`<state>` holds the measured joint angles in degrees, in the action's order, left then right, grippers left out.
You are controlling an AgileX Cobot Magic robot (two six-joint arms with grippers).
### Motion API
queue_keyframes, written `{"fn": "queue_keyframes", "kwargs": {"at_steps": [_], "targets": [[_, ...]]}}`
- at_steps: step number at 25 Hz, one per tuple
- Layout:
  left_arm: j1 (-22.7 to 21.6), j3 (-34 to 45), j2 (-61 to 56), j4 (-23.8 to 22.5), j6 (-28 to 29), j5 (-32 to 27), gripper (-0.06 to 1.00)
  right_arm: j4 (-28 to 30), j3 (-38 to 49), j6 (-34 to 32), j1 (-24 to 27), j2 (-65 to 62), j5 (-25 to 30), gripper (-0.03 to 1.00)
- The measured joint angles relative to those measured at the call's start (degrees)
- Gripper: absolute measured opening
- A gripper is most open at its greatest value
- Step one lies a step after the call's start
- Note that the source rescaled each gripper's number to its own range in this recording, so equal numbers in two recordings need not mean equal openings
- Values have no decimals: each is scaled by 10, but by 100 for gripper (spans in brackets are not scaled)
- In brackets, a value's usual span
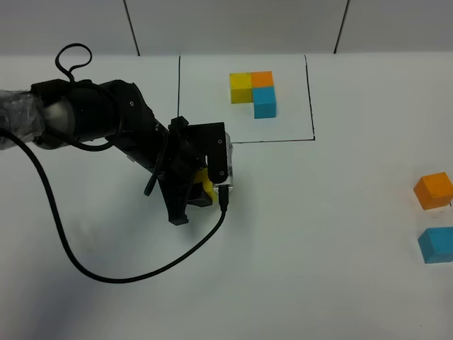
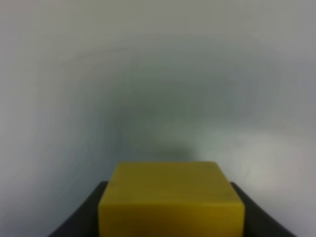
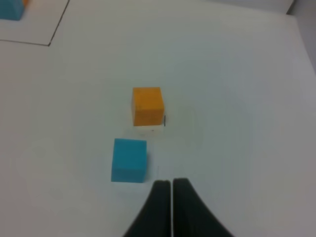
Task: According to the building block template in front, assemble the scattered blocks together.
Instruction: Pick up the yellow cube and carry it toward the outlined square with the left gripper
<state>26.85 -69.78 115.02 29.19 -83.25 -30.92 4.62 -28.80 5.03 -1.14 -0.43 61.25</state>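
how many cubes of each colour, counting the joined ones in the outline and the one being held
yellow: 2, yellow template cube and loose yellow cube in the left gripper
orange: 2, orange template cube and loose orange cube
light blue: 2, blue template cube and loose blue cube
total: 6

The template lies toward the far side of the desk, inside a black outline. Its yellow and orange cubes sit side by side, with a blue one joined below the orange. The loose yellow cube is clamped in the left claw, just outside the outline's near left corner. The orange cube and light blue cube rest slightly apart near the desk's right edge.
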Motion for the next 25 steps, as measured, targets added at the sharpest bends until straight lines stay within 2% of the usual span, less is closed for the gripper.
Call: {"fn": "queue_keyframes", "kwargs": {"at_steps": [11, 25], "targets": [[0, -10, 50, 12, 1, 3, 52, 0, 0, 0, 0, 0, 0, 1], [0, -14, 59, 19, 1, 15, 52, 0, 0, 0, 0, 0, 0, 1]]}}
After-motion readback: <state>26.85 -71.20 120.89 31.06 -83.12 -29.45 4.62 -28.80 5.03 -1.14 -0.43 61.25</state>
